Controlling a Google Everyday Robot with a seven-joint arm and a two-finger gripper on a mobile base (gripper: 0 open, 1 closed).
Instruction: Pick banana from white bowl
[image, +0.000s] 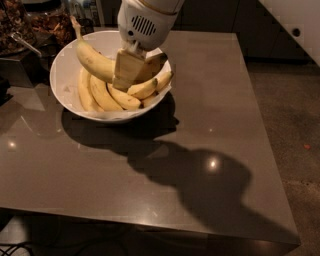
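While the gripper hangs over the white bowl at the far left corner of the grey table, I read the pick as roughly half done. Its tan fingers look narrowed around the middle of one banana, with one pad across the near side of the fruit and the other hidden behind it, so I judge the grasp made. That banana sits tilted above the rest, its long stem pointing up past the far rim and its dark tip poking out on the other side of the pad. It is within the bowl's outline, and I cannot tell whether its underside touches the loose bananas heaped below. What remains, as I see it, is the carry: moving the fruit away until it is clear of the bowl. My worry is the curved skin slipping in the pads.
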